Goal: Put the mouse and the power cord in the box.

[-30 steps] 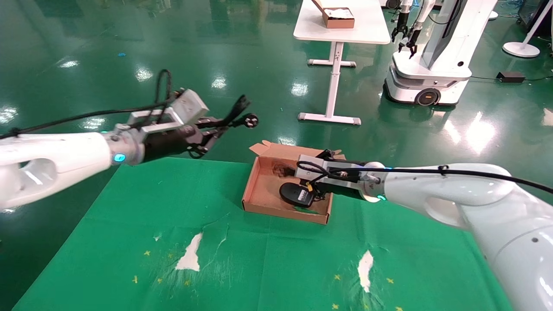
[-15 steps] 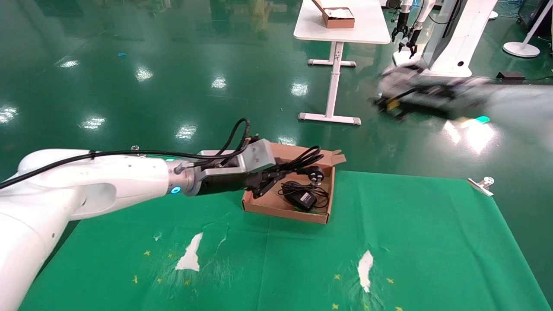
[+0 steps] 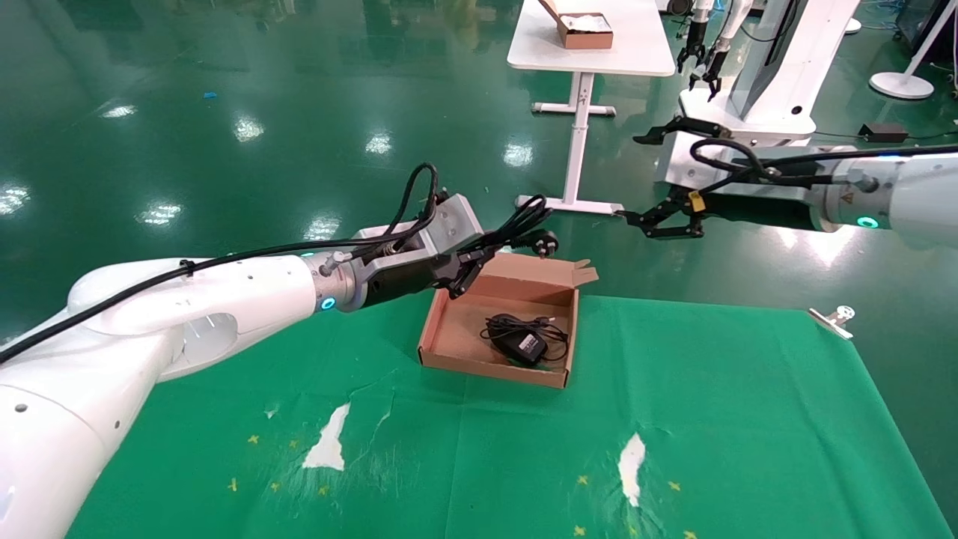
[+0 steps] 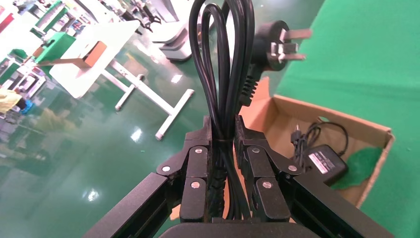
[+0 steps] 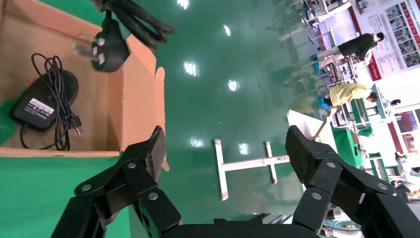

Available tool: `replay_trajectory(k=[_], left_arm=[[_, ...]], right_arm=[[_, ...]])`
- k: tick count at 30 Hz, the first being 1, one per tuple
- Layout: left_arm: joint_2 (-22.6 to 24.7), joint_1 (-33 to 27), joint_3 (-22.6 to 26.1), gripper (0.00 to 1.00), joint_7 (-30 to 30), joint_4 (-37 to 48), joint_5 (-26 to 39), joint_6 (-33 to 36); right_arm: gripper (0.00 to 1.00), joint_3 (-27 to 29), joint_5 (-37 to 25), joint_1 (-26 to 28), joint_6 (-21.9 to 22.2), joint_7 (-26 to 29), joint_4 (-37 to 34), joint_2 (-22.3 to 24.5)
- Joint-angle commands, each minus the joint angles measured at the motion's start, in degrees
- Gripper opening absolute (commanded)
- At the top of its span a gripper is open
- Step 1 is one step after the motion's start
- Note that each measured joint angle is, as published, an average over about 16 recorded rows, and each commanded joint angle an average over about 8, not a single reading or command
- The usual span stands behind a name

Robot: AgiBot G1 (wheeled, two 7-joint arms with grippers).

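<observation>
Half the job is done, by my reckoning: on the green cloth (image 3: 524, 449) that covers my work surface, the cardboard box (image 3: 441, 329) sits toward the far edge, a little left of centre, its long flap lid standing open along the far side. Inside it, toward the right wall and nearer the front, lies the mouse (image 3: 524, 344), label side up, its thin cable bundled loosely around it on the box floor.

What remains is the power cord (image 3: 516, 224). My left gripper (image 3: 470, 268) is clamped on the bunched loops, which pass between the two closed fingers, as the left wrist view shows (image 4: 223, 89). The loops and the pronged plug (image 3: 544, 241) hang in the air over the box's far left corner and its raised flap, touching neither the cardboard nor the mouse. I judge that the cord has yet to be brought down over the bare left half of the box floor and let go there.

My right gripper (image 3: 662, 221) is out of the work, held high beyond the far right of the cloth, over the shiny green floor, its fingers spread wide and holding nothing.
</observation>
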Motion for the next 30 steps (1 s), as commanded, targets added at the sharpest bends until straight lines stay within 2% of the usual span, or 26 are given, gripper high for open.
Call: replay_trajectory(k=[1, 8, 13, 30], left_arm=[[0.1, 0.2, 0.5, 1.0, -0.5, -0.5, -0.5, -0.8], [-0.5, 0.4, -0.3, 1.0, -0.3, -0.5, -0.4, 0.5], [-2.9, 2.2, -1.4, 1.0, -2.4, -3.7, -2.3, 2.8], [-15.4, 11.8, -7.3, 1.0, -13.0, -19.7, -11.7, 14.6]], right_arm=[[1.0, 0.1, 0.2, 0.3, -0.4, -0.2, -0.3, 0.2], [1.0, 0.0, 0.1, -0.2, 0.1, 0.1, 0.1, -0.1], [1.0, 0.7, 1.4, -1.9, -0.9, 2.0, 2.5, 0.9], [1.0, 5.9, 11.2, -15.1, -8.4, 17.8, 21.3, 9.0]])
